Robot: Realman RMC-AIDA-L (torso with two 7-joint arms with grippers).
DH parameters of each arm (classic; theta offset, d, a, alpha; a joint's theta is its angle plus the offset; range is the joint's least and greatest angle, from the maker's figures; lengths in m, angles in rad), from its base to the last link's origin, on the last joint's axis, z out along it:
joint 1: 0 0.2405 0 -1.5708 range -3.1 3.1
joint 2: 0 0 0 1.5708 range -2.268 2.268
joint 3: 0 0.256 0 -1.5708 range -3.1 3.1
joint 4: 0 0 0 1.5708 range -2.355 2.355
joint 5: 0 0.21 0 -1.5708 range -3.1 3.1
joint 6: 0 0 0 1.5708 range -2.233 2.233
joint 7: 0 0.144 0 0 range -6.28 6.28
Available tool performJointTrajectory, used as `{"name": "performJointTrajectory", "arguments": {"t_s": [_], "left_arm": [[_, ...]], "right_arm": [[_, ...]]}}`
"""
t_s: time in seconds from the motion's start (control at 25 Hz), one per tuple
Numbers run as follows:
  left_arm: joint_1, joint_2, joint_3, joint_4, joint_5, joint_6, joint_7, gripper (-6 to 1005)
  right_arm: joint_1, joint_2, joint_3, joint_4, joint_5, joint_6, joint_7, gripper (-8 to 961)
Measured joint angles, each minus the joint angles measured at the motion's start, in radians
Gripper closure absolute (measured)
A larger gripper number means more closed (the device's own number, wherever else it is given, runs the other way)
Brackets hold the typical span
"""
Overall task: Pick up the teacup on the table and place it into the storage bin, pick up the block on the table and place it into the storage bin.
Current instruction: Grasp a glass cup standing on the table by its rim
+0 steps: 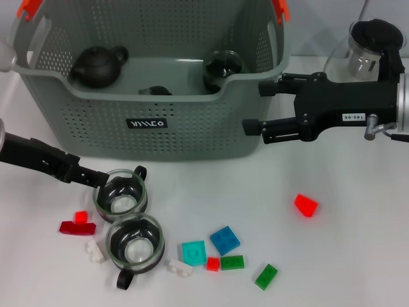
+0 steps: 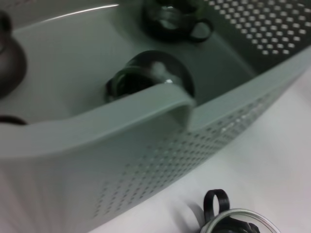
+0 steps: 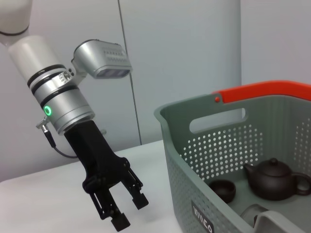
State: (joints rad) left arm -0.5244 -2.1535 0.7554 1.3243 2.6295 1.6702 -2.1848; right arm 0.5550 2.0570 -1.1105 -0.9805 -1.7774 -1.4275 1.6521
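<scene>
Your left gripper reaches a teacup; the right waits by the bin.

Nearest you, blocks lie scattered beside two glass teacups. Your left fingers are at the farther cup's rim, spread open. Beyond, your right gripper hangs open beside the storage bin.

The storage bin is wearing a small black label with white letters, too stylised to read surely. The right claw body is carrying a white sticker showing "140-06".
</scene>
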Motion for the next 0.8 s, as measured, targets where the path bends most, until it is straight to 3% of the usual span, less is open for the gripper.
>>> {"name": "performJointTrajectory", "arguments": {"t_s": [0.8], "left_arm": [[-0.017,-0.006,0.031,-0.148,0.02,-0.124,-0.062,173]], "right_arm": [[0.009,0.0,0.0,0.005,-0.028,0.002,-0.001,25]]}}
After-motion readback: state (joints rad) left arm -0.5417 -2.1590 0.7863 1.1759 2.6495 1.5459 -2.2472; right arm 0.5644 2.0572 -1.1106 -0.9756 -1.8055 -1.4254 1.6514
